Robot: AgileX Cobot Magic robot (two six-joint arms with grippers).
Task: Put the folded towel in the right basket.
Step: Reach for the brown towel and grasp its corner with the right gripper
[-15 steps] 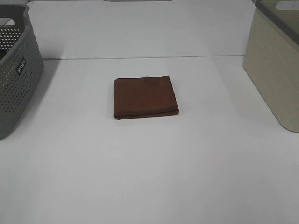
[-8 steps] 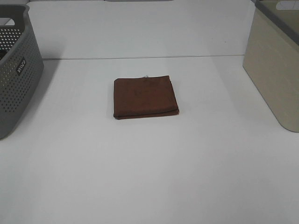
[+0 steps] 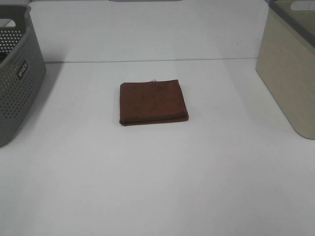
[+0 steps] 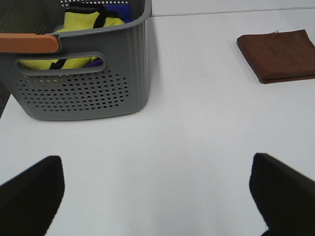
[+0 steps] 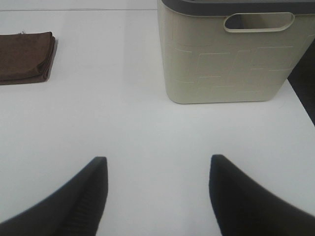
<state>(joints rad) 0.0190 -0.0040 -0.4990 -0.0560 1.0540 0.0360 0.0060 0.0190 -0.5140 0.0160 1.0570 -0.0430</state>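
A folded brown towel (image 3: pixel 153 102) lies flat at the middle of the white table; it also shows in the left wrist view (image 4: pixel 278 55) and the right wrist view (image 5: pixel 24 57). The beige right basket (image 3: pixel 291 69) stands at the right edge, seen close in the right wrist view (image 5: pixel 226 54). Neither gripper shows in the exterior high view. My left gripper (image 4: pixel 157 196) is open and empty over bare table, well short of the towel. My right gripper (image 5: pixel 155 196) is open and empty, in front of the beige basket.
A grey perforated basket (image 3: pixel 15 73) stands at the left edge; in the left wrist view (image 4: pixel 83 73) it holds yellow and blue cloth (image 4: pixel 83 24). The white table (image 3: pixel 157 187) has a seam line along the back.
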